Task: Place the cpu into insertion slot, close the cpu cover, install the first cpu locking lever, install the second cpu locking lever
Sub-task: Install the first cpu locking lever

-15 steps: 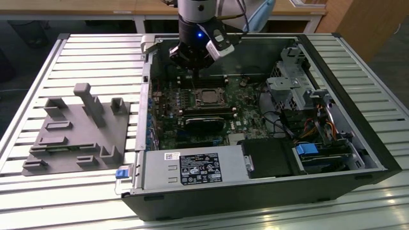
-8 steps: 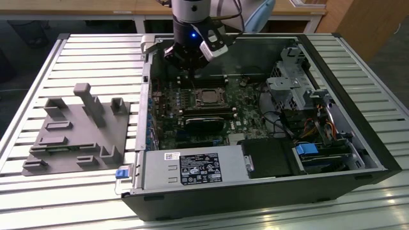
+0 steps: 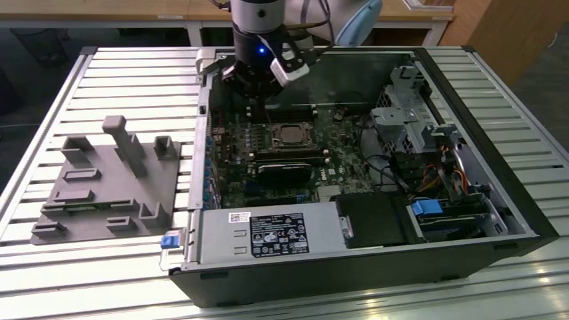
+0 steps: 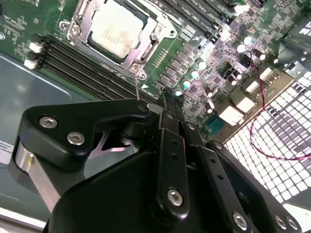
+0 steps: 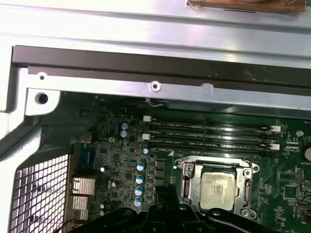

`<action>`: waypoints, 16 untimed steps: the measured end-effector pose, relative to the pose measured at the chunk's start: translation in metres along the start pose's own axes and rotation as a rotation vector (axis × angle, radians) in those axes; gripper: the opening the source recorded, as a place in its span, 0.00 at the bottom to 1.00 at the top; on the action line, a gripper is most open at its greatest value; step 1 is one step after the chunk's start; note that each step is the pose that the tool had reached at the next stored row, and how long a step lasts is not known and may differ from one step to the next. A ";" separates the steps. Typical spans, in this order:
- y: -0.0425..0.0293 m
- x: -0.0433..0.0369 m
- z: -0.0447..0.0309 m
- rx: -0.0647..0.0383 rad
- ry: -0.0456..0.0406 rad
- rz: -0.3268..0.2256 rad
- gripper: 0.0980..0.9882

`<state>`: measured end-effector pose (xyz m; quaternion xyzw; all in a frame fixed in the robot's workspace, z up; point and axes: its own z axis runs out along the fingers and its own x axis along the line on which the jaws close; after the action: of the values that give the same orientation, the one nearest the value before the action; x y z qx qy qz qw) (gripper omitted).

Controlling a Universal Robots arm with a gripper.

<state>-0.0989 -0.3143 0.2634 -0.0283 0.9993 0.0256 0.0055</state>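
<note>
The cpu (image 4: 115,29) (image 5: 218,190) lies in the insertion slot (image 3: 289,135) on the green motherboard, pale metal top up. The silver cpu cover (image 4: 146,51) (image 5: 188,171) lies flat around it as a frame. A thin metal rod (image 4: 137,91), which looks like a locking lever, sticks up by one corner of the socket. My gripper (image 4: 170,94) (image 3: 260,107) hovers beside that corner, just off the socket, with its black fingers (image 5: 165,194) together and nothing seen between them.
The open computer case (image 3: 480,200) lies on a slatted table. Long memory slots (image 5: 209,136) run beside the socket. A black fan block (image 3: 284,173), cables (image 3: 436,180) and a power supply (image 3: 266,233) fill the case. A grey fixture (image 3: 106,180) sits at the exterior view's left.
</note>
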 end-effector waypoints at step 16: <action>0.0123 0.0027 0.0050 0.000 -0.0001 0.000 0.02</action>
<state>-0.1023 -0.3019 0.2590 -0.0284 0.9993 0.0257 0.0055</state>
